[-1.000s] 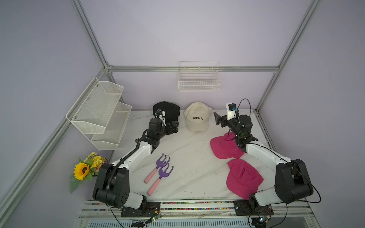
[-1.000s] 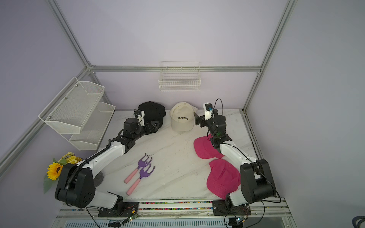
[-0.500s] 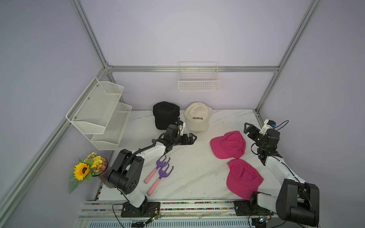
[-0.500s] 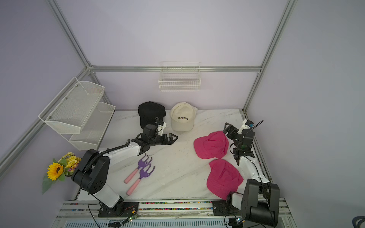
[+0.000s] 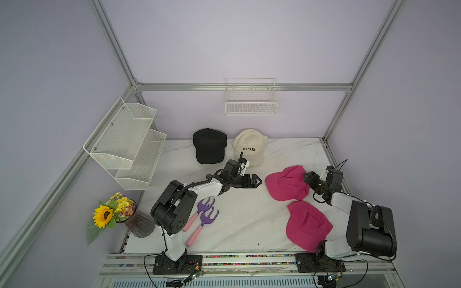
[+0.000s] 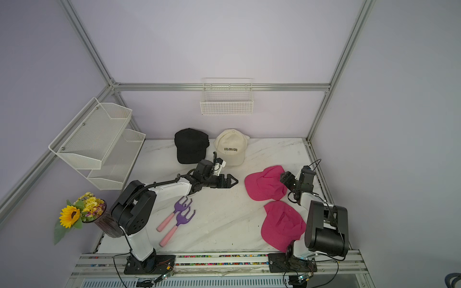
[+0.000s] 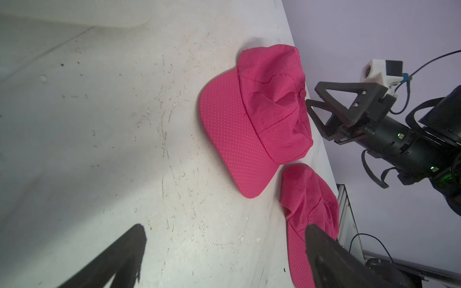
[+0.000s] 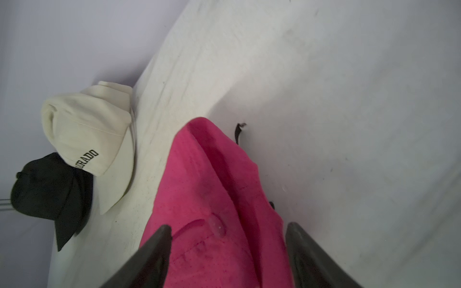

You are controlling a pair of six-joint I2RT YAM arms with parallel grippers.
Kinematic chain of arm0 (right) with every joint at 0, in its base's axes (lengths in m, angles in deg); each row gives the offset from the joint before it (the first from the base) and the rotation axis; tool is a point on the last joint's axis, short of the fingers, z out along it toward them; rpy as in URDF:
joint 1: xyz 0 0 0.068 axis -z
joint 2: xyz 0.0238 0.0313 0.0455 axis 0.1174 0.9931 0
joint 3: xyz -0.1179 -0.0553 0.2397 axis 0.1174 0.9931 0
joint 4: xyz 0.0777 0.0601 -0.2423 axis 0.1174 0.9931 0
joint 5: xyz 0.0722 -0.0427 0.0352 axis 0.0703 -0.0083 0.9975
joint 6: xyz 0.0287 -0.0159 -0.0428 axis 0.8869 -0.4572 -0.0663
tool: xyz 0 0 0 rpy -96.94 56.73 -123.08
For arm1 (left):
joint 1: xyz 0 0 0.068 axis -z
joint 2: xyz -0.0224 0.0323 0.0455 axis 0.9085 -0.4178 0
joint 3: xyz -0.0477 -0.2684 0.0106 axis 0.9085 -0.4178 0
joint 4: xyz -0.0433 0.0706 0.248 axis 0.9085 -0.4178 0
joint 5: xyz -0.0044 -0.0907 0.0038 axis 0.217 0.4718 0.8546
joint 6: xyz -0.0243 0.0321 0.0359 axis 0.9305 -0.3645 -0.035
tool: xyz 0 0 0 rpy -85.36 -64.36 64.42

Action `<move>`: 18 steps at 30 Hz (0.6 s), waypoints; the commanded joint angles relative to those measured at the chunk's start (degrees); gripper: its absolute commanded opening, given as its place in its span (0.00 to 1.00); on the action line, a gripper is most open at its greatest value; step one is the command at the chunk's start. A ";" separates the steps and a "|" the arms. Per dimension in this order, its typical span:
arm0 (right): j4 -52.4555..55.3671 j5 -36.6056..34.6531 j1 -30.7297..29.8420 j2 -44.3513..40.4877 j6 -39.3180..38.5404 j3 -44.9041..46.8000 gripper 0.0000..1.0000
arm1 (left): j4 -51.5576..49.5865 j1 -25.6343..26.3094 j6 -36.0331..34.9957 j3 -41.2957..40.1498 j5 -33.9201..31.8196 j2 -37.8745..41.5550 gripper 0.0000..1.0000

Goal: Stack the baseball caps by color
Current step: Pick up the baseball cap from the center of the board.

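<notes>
Pink, two baseball caps: far pink cap point(image 5: 287, 183) at 3 o'clock, near pink cap point(image 5: 306, 227) at 4, just beside it. Black cap point(image 5: 209, 147) and cream cap point(image 5: 249, 147): 12. Vase point(image 5: 139, 225) at 8 holds flowers point(image 5: 112, 212). Right gripper point(image 5: 305, 177): jaws apart astride the far pink cap's crown, plain only in the right wrist view. Left gripper point(image 5: 257, 181): jaws wide, near centre.

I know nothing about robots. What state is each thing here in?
left gripper: open, empty, over the table
right gripper: open, jaws astride the crown of the far pink cap
far pink cap: on the table, not yet clamped
near pink cap: flat on the table, ungripped
black cap: crown up, at the table's back
cream cap: crown up, beside the black cap
purple rakes: lying side by side
flower vase: upright
wall basket: empty
</notes>
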State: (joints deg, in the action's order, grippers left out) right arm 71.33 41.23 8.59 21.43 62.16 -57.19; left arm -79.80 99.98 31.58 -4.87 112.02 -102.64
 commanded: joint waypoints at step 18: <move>-14.79 17.81 -1.25 -3.70 4.06 4.30 0.00 | 17.36 0.08 16.14 3.26 11.55 -14.51 1.00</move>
State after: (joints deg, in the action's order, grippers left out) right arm 61.02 54.85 7.87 18.06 64.74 -53.56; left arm -66.73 99.94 43.49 -1.98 121.16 -115.54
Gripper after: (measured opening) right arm 0.049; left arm 0.994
